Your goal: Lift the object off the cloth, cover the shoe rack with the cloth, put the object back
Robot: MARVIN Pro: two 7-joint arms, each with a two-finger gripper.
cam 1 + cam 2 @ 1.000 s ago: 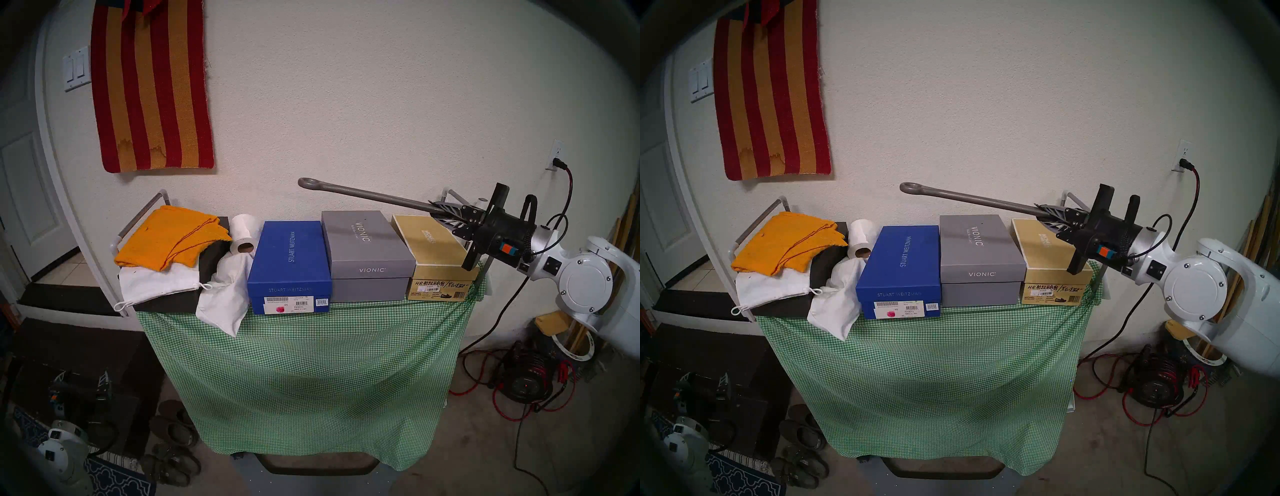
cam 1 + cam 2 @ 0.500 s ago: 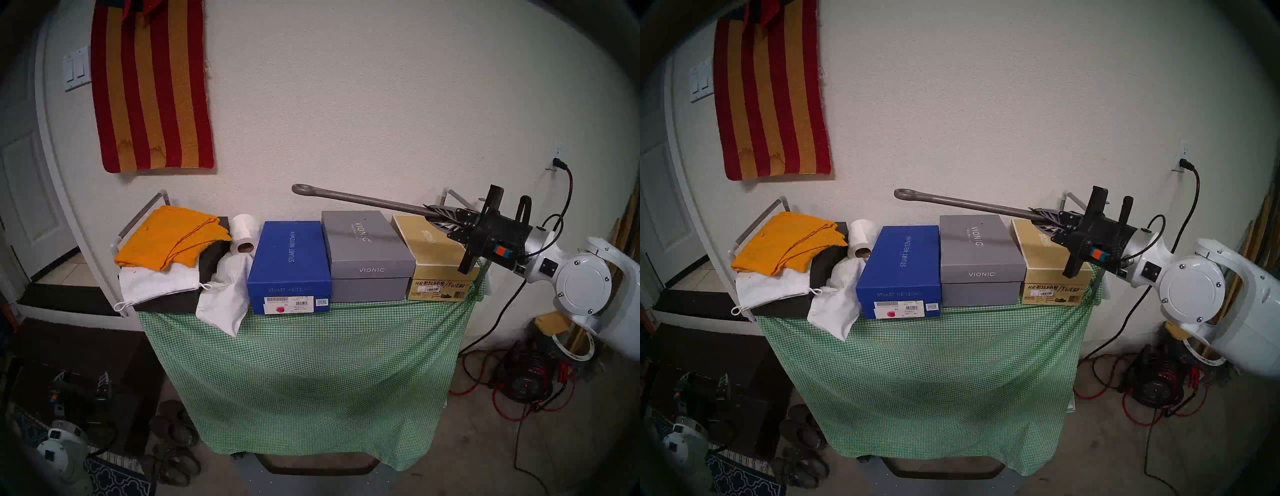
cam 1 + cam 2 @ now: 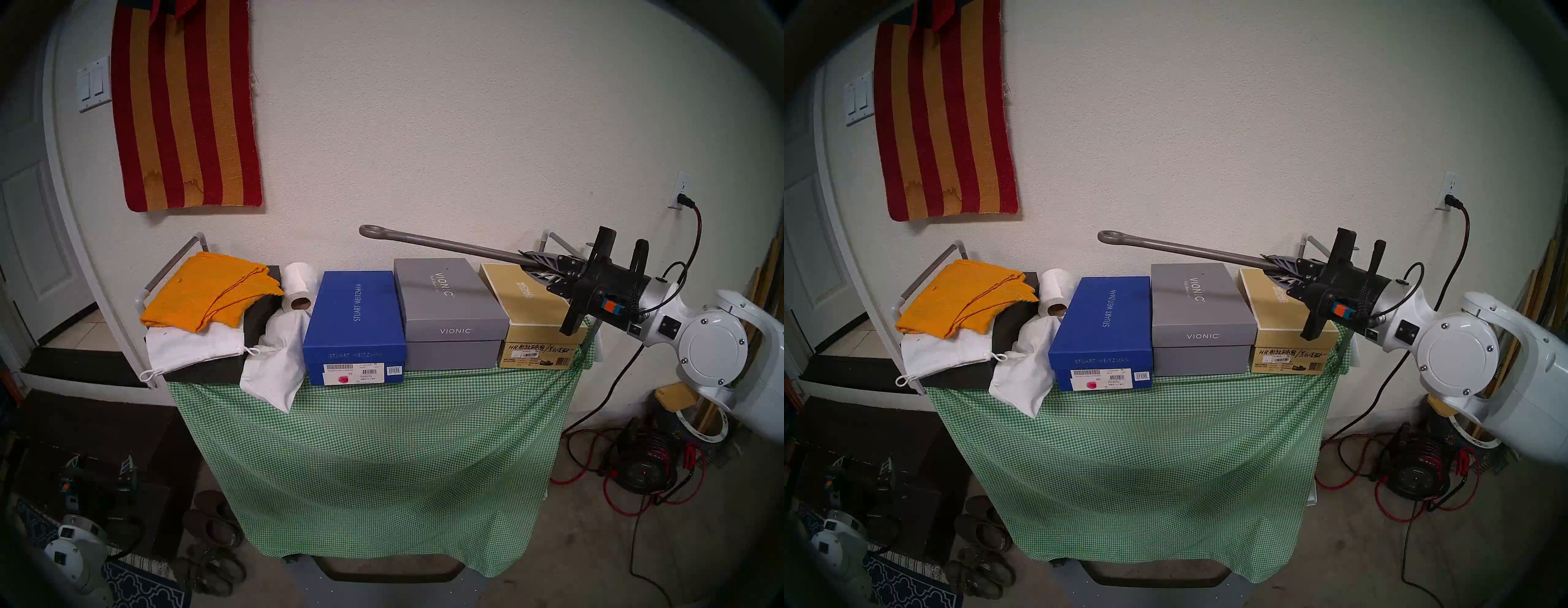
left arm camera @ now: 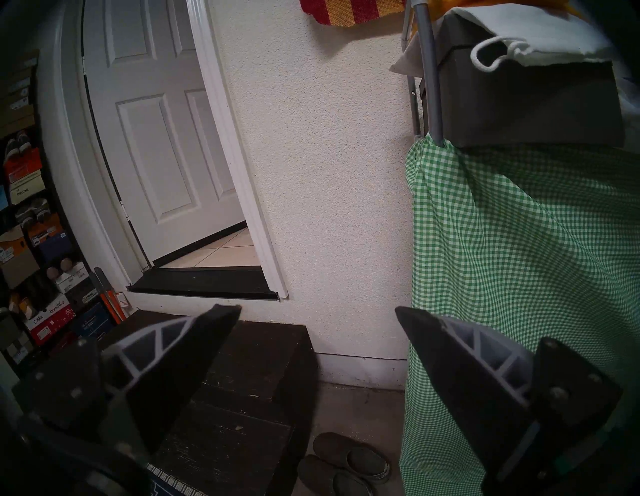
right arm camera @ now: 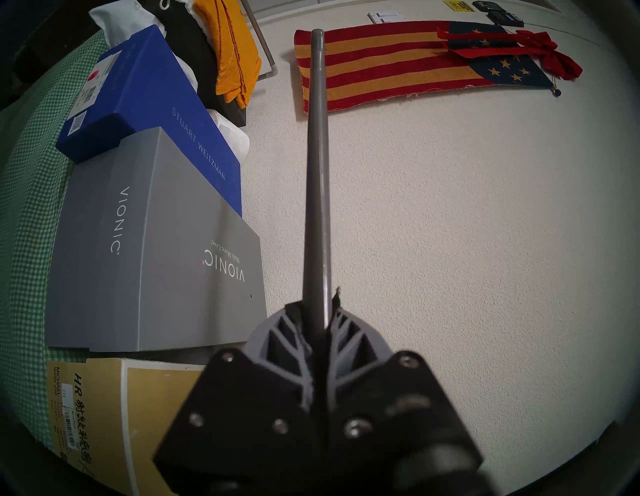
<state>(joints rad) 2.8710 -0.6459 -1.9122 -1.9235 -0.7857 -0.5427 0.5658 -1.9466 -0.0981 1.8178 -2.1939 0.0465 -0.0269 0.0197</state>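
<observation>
The object, a long grey metal shoehorn [image 3: 445,244], hangs in the air above the grey and tan shoeboxes, close to the wall. Its ring end points left and slightly up. My right gripper [image 3: 528,258] is shut on its other end, seen also in the right wrist view as shoehorn [image 5: 317,173] and gripper [image 5: 317,304]. The green-checked cloth [image 3: 382,458] drapes down the front of the shoe rack [image 3: 169,265], pinned under the boxes. My left gripper [image 4: 318,308] hangs open and empty low beside the cloth's left edge [image 4: 519,259].
On the rack top sit a blue box [image 3: 356,322], a grey box [image 3: 449,314], a tan box [image 3: 534,322], an orange folded cloth [image 3: 208,293], white bags and a paper roll. Dark wooden steps [image 4: 242,381], shoes [image 3: 212,530] and a cable reel [image 3: 645,463] are on the floor.
The right gripper has barely moved with the shoehorn. The left arm has not moved.
</observation>
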